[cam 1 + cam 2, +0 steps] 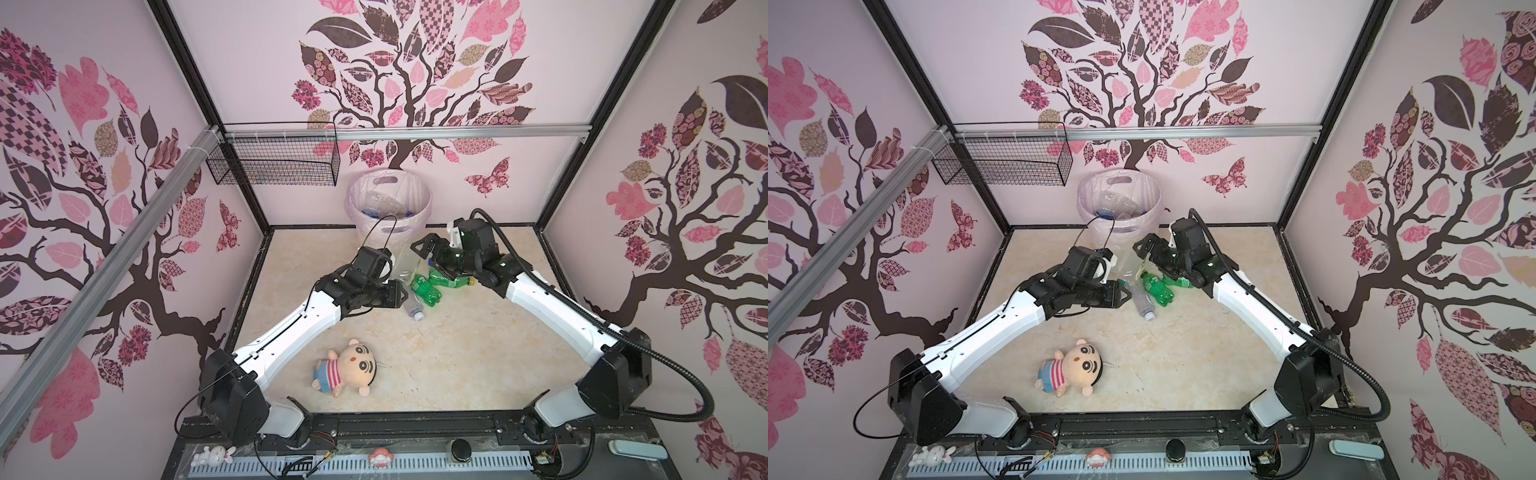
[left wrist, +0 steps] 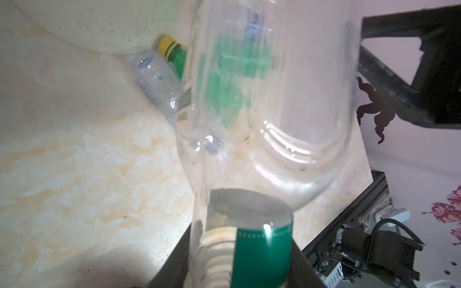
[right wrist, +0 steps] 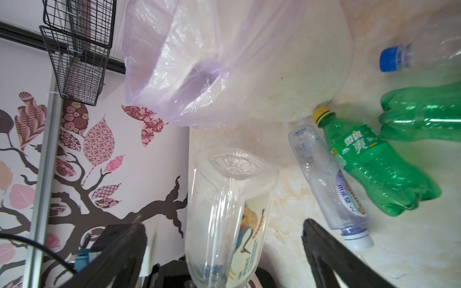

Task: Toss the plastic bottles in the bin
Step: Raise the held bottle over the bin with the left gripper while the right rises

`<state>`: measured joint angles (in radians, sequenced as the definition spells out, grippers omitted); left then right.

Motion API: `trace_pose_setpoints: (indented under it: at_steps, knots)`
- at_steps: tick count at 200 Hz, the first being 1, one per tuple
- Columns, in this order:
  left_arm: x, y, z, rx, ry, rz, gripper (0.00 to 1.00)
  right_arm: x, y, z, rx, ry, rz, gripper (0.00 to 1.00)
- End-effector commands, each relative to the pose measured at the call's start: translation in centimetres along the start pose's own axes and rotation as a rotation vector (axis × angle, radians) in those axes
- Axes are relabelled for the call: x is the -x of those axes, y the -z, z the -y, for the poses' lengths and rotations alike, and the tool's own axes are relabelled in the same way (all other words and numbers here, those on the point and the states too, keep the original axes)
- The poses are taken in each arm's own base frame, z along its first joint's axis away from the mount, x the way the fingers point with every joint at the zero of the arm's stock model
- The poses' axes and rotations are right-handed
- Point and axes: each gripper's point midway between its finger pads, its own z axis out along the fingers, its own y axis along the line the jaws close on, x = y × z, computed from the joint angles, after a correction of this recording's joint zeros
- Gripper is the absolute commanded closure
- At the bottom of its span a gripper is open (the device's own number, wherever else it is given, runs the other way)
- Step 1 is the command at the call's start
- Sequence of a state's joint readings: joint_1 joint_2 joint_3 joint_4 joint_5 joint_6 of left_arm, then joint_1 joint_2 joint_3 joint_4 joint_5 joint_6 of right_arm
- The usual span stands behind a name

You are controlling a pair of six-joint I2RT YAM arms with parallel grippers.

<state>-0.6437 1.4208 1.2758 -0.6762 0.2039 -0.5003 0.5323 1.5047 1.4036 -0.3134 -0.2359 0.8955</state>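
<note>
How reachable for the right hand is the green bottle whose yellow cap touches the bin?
Probably yes: the right hand is open close by and the green bottle is bare on top. A small clear bottle lies along one side, and the bin meets its cap.

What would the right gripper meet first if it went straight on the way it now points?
Probably the clear bottle that the left gripper holds: the right wrist view shows it ahead between the jaws of the open right gripper. The bin sits beyond; depth is unclear.
</note>
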Motion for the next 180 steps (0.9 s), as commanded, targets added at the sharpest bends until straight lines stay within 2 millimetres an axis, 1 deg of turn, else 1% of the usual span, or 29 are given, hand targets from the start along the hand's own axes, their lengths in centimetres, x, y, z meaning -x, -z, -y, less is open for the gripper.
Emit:
trace_pose_setpoints:
  at_steps: [1, 15, 48, 76, 101, 122, 138, 149, 155, 157, 159, 180]
  knots:
    - [2.6, 2.9, 1.8, -0.036, -0.015, 0.089, 0.85, 2.5, 3.3, -2.6, -0.007, 0.128, 0.072, 0.01]
    - [3.4, 3.5, 2.0, -0.023, -0.018, 0.108, 0.85, 3.4, 3.7, -3.8, -0.006, 0.187, 0.088, 0.01]
    - [6.1, 4.9, 2.1, 0.015, -0.020, 0.182, 0.85, 5.7, 4.8, -6.2, -0.023, 0.307, 0.141, 0.00]
    - [8.6, 5.3, 1.7, 0.080, -0.034, 0.233, 0.85, 7.3, 5.9, -7.4, -0.046, 0.397, 0.187, 0.00]
    - [11.5, 5.9, 2.1, 0.111, -0.062, 0.297, 0.85, 8.4, 7.6, -8.5, -0.043, 0.438, 0.248, 0.00]
    - [14.1, 6.4, 2.2, 0.150, -0.082, 0.362, 0.85, 9.1, 8.4, -9.1, -0.050, 0.471, 0.278, 0.01]
    - [16.1, 6.3, 2.2, 0.170, -0.085, 0.393, 0.85, 9.6, 9.0, -9.6, -0.050, 0.493, 0.304, 0.01]
    - [17.4, 6.5, 1.9, 0.176, -0.063, 0.411, 0.85, 9.8, 9.1, -9.9, -0.047, 0.503, 0.316, 0.00]
    - [17.8, 6.1, 1.3, 0.184, -0.039, 0.410, 0.85, 9.9, 9.1, -9.9, -0.047, 0.508, 0.321, 0.01]
    - [18.5, 6.8, 1.6, 0.176, -0.031, 0.432, 0.85, 9.9, 9.1, -10.0, -0.048, 0.509, 0.323, 0.00]
    - [18.8, 7.0, 1.5, 0.175, -0.021, 0.442, 0.85, 10.0, 9.1, -10.0, -0.049, 0.510, 0.325, 0.01]
    - [21.3, 8.0, 0.1, 0.177, 0.066, 0.509, 0.85, 10.6, 9.4, -10.5, -0.053, 0.532, 0.349, 0.00]
